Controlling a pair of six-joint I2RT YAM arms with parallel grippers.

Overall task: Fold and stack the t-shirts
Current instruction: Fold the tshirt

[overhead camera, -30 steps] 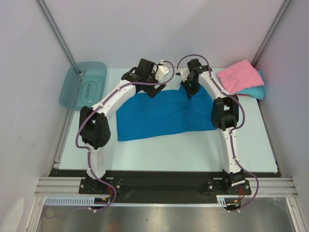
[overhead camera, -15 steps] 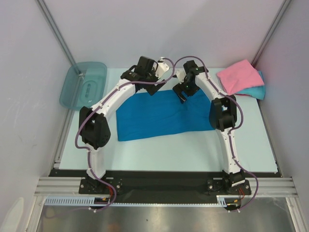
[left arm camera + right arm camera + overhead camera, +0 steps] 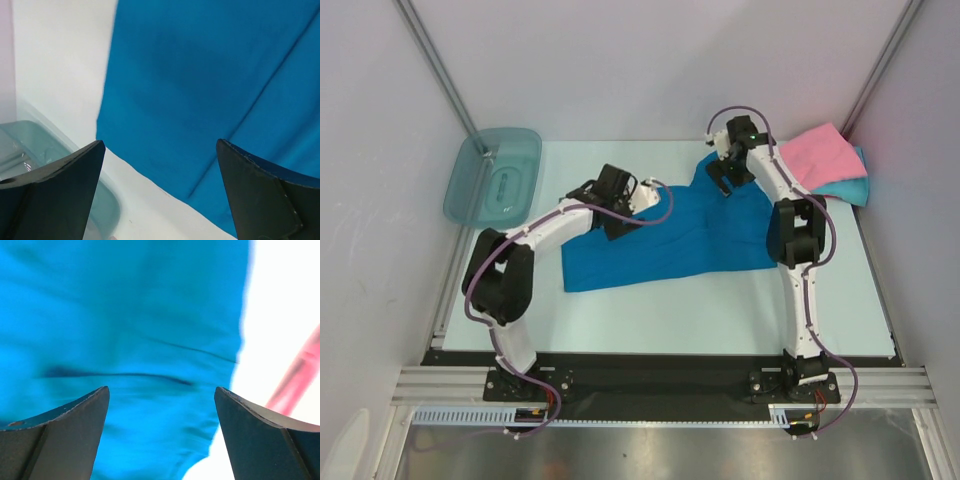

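A deep blue t-shirt (image 3: pixel 670 235) lies folded across the middle of the table, with a flap reaching toward the back right. In the left wrist view this shirt (image 3: pixel 200 75) fills the upper right. My left gripper (image 3: pixel 592 192) hovers open over the shirt's back left edge, and nothing is between its fingers (image 3: pixel 160 142). My right gripper (image 3: pixel 723 182) hangs open above the shirt's back right corner, its fingers (image 3: pixel 161 389) apart over the blue cloth (image 3: pixel 125 315). A folded pink t-shirt (image 3: pixel 812 155) rests on a folded turquoise t-shirt (image 3: pixel 850 188) at the back right.
A translucent teal bin (image 3: pixel 492 175) stands at the back left, and its rim (image 3: pixel 50 150) shows near my left fingers. The pale table (image 3: pixel 720 300) is ringed by white walls. The pink cloth (image 3: pixel 300 380) shows at the right wrist view's edge.
My right gripper has opened, let go of the blue shirt and moved toward the back right. My left arm has drawn back toward the front left over the shirt.
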